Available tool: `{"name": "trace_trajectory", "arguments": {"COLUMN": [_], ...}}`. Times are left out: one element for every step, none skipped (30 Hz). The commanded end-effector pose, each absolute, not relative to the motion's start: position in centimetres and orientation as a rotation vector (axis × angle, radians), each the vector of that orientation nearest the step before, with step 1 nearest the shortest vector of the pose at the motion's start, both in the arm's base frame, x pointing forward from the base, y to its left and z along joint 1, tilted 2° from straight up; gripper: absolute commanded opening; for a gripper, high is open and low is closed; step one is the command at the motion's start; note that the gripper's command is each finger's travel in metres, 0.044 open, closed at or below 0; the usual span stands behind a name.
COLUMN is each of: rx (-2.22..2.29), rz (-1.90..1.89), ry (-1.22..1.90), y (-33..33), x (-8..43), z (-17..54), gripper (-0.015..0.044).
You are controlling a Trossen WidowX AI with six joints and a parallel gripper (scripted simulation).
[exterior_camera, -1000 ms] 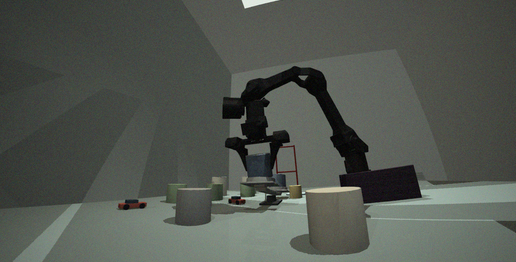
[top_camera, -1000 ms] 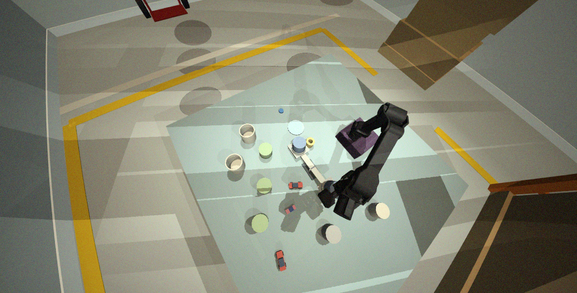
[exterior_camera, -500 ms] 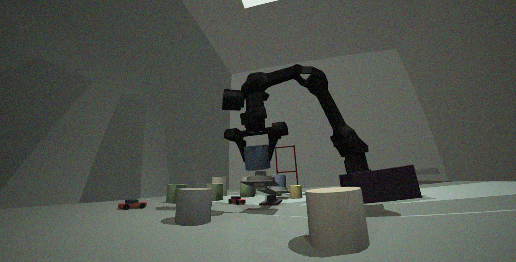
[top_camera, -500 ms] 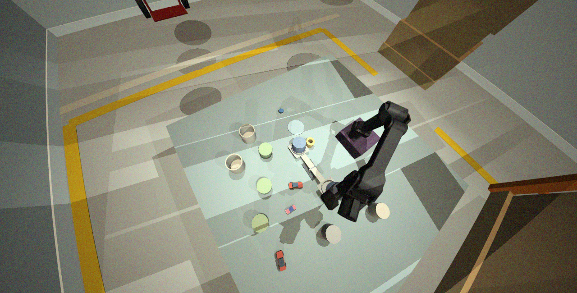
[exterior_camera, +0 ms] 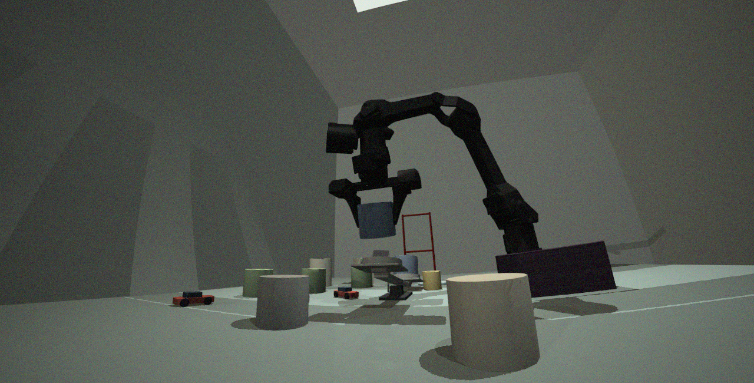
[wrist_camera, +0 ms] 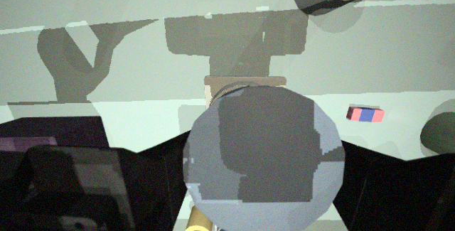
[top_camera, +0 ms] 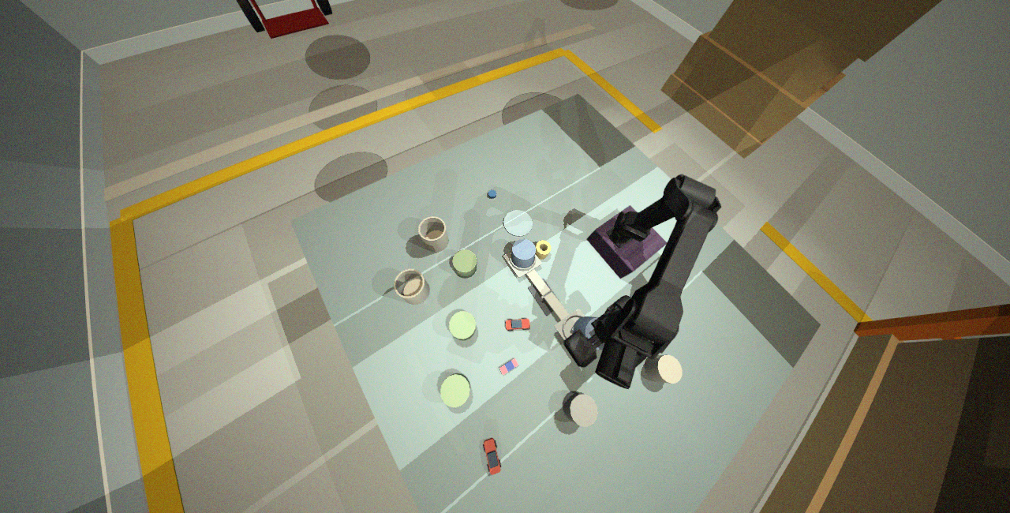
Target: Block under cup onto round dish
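My gripper (top_camera: 590, 330) (exterior_camera: 377, 221) (wrist_camera: 251, 134) is shut on a blue-grey cup (exterior_camera: 376, 220) (wrist_camera: 264, 153), which hangs upright above the near end of the balance (top_camera: 545, 292) (exterior_camera: 363, 263) (wrist_camera: 245, 79). A gap shows between the cup's lower rim and the pan in the exterior view. A small greyish block (exterior_camera: 380, 253) sits on that pan, below the cup. The cup hides it in the wrist view. The other blue cup (top_camera: 523, 252) (exterior_camera: 407, 264) stands on the far end. The pale round dish (top_camera: 518, 222) lies beyond that cup, with nothing seen on it.
A yellow ring-like cylinder (top_camera: 542, 249) (exterior_camera: 432, 280) stands beside the far cup. Several green cylinders (top_camera: 462, 324), two open beige cups (top_camera: 432, 233) and a red car (top_camera: 518, 323) are around. A pink-and-blue block (top_camera: 508, 366) (wrist_camera: 366, 114), a grey cylinder (top_camera: 583, 410) (exterior_camera: 282, 301) and a cream one (top_camera: 669, 368) (exterior_camera: 492, 322) are nearer.
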State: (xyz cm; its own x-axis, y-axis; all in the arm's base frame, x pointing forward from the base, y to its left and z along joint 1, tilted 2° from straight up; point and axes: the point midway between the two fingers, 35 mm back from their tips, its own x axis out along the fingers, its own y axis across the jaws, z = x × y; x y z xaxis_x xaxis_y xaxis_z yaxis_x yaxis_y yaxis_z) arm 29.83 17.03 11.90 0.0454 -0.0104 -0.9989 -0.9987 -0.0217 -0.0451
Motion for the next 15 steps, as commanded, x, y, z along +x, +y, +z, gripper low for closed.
{"name": "trace_trajectory", "arguments": {"rx": [-1.249, -1.249, -1.249, -1.249, -1.249, -1.249, -1.249, -1.249, -1.249, -1.249, -1.249, -1.249, -1.249, -1.249, -1.249], "rz": [1.180, 1.180, 1.180, 1.180, 1.180, 1.180, 1.180, 1.180, 1.180, 1.180, 1.180, 1.180, 1.180, 1.180, 1.180], "ry": [1.163, 1.163, 1.163, 1.163, 1.163, 1.163, 1.163, 1.163, 1.163, 1.163, 1.163, 1.163, 1.163, 1.163, 1.163], "y": [17.1, 17.1, 17.1, 17.1, 17.0, 17.0, 17.0, 17.0, 17.0, 17.0, 17.0, 17.0, 16.9, 16.9, 16.9], "x": [29.8, 29.8, 29.8, 29.7, 29.7, 29.7, 29.7, 29.6, 29.6, 29.6, 29.5, 29.5, 29.5, 29.4, 29.4], "z": [12.8, 12.9, 13.0, 13.2, 13.3, 13.4, 13.6, 13.7, 13.8, 13.9, 14.1, 14.2, 14.3, 14.5, 14.5], "gripper": [0.0000, 0.0000, 0.0000, 0.0000, 0.0000, 0.0000, 0.0000, 0.0000, 0.0000, 0.0000, 0.0000, 0.0000, 0.0000, 0.0000, 0.0000]}}
